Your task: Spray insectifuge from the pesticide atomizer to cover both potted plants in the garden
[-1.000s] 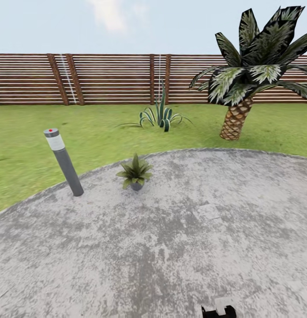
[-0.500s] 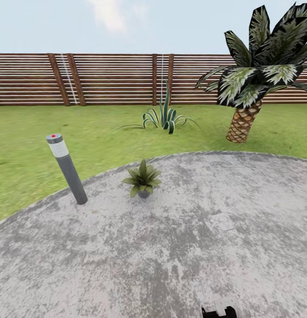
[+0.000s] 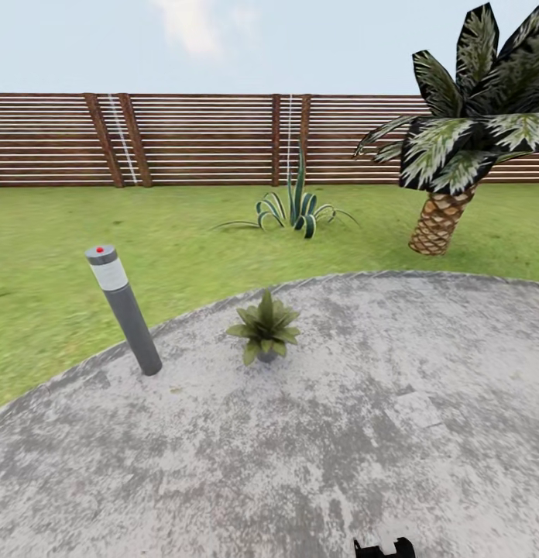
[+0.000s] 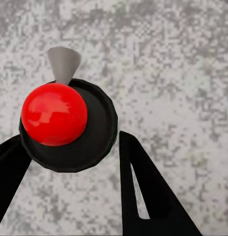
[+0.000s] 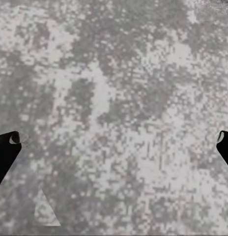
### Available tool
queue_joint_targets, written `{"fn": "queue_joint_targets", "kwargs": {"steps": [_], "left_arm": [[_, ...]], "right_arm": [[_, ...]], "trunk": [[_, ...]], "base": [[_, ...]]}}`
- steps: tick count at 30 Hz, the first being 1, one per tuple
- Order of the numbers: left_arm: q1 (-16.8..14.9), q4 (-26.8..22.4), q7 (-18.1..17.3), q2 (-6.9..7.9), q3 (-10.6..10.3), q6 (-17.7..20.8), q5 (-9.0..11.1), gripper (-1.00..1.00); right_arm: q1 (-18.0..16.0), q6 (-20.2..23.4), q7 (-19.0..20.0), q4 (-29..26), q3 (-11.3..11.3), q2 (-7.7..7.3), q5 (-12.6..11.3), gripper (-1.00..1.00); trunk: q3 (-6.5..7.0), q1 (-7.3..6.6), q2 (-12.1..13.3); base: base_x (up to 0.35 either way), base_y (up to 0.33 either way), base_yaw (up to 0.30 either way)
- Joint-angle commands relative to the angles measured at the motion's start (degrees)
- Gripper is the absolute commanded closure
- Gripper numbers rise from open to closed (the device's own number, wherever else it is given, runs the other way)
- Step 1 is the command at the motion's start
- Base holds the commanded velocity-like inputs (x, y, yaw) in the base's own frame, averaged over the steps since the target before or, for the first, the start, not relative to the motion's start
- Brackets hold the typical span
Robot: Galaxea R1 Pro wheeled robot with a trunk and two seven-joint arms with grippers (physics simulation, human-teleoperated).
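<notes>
Closer now: one potted plant (image 3: 266, 332), one bollard (image 3: 125, 311).

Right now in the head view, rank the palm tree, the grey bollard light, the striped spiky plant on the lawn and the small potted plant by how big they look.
1. Palm tree, largest, though cropped.
2. Striped spiky plant and bollard light: alike in extent, so unranked; the plant stands farther off, so it may really be bigger.
3. Potted plant, smallest.

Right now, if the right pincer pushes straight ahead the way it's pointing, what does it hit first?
Most likely the grey patio paving. The right pincer is open with nothing between its fingers and nothing in front of the stone, though how far off it lies is unclear.
</notes>
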Motion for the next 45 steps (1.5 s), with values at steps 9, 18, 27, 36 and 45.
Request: {"fn": "queue_joint_targets", "kwargs": {"steps": [9,18,27,36,45], "left_arm": [[-0.05,0.07,0.22,-0.02,0.25,-0.2,-0.64,1.0],[-0.04,0.08,0.22,-0.02,0.2,-0.2,-0.66,1.0],[-0.06,0.07,0.22,-0.02,0.26,-0.2,-0.64,1.0],[-0.03,0.0,0.22,-0.02,0.26,-0.2,-0.62,1.0],[-0.03,0.0,0.22,-0.02,0.26,-0.2,-0.65,1.0]], "right_arm": [[-0.04,-0.13,-0.43,0.07,-0.05,0.0,0.6,-1.0],[-0.04,-0.13,-0.43,0.07,-0.05,0.0,0.6,-1.0],[-0.04,-0.13,-0.43,0.07,-0.05,0.0,0.6,-1.0],[-0.04,-0.13,-0.43,0.07,0.0,0.0,0.6,-1.0],[-0.04,-0.13,-0.43,0.07,-0.02,0.0,0.6,-1.0]], "trunk": [[-0.05,0.02,-0.02],[0.02,0.02,-0.02],[0.2,0.02,-0.02],[0.37,0.02,-0.02],[0.55,0.02,-0.02]], "base": [[0.281,0.233,0.0],[0.281,0.232,-0.13],[0.281,0.232,-0.257],[0.121,0.079,-0.258],[0.099,0.031,-0.256]]}}
